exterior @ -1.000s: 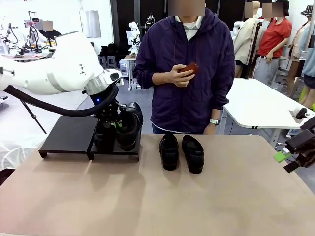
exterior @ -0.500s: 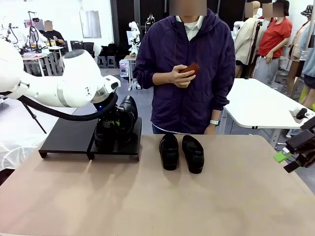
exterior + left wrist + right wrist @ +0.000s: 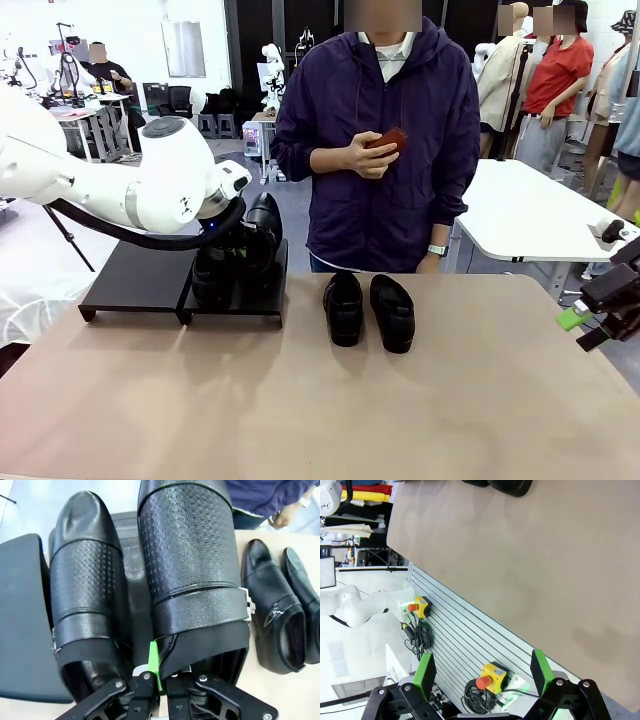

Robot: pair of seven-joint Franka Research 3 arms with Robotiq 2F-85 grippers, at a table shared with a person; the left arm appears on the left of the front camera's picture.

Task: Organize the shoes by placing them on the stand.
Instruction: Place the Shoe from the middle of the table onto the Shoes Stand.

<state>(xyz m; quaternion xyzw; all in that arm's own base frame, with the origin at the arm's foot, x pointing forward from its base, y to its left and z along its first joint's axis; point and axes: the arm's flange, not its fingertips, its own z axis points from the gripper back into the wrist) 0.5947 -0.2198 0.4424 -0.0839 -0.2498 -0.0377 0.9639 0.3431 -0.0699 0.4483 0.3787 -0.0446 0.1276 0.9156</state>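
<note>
Shoe [image 3: 190, 555], glossy black with perforated vamp, pinched at collar by closed left hand [image 3: 156, 672] over stand [image 3: 140, 275]; lowered slightly since a second ago. Right hand [image 3: 482, 672] wide open, empty.

A tan counter [image 3: 300, 400] fills the lower half of the front view, its far edge running across mid-frame. At middle left a low black stand [image 3: 140, 275] sits on it by the far edge, two slanted panels side by side. A glossy black shoe [image 3: 212, 278] rests on the right panel. Beside it a tilted shoe [image 3: 262, 232] is raised over the same panel, its rim pinched in the left hand [image 3: 159, 672]; whether it touches the panel cannot be told. At centre frame the left-hand shoe [image 3: 343, 308] and the right-hand shoe [image 3: 392, 312] lie directly on the counter, parallel, just beside each other, apart from the stand
</note>
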